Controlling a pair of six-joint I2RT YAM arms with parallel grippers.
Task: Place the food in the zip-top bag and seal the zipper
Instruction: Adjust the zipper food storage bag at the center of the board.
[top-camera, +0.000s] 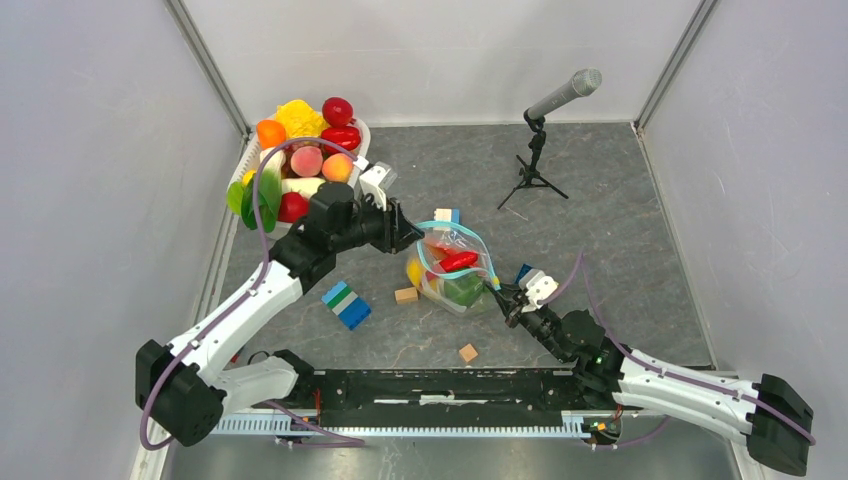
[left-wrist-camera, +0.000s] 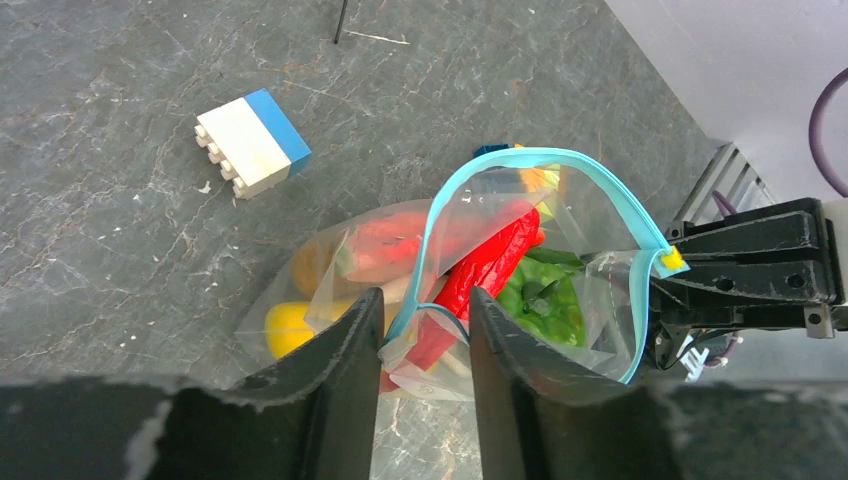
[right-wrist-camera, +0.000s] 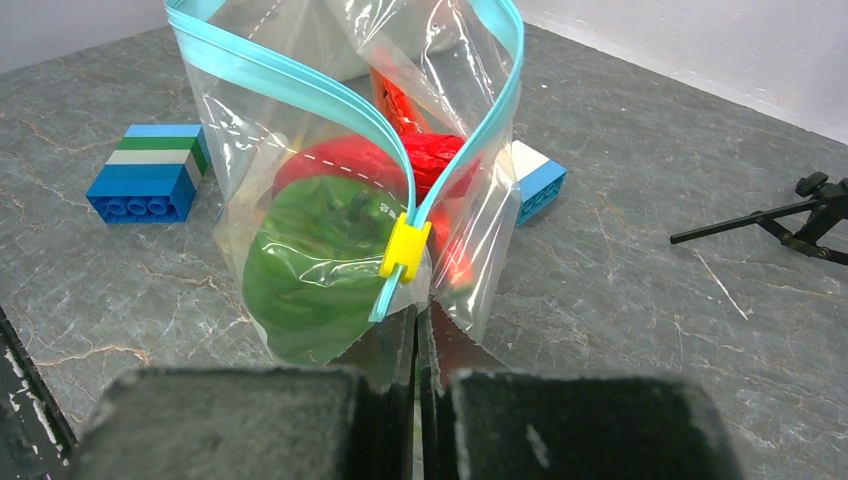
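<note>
The bag (right-wrist-camera: 330, 270) is pinched at one corner by the tightly closed right gripper (right-wrist-camera: 421, 340); its zipper (left-wrist-camera: 427, 240) is straddled by the left gripper (left-wrist-camera: 425, 335), held partly open.

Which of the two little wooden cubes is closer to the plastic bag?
The wooden cube right beside the zip-top bag, between it and the striped block. The other cube lies apart, nearer the arm bases.

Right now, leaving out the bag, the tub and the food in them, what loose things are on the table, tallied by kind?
Building blocks: 3 (one half hidden behind the bag)
Wooden cubes: 2
Microphone on stand: 1
Total: 6
</note>
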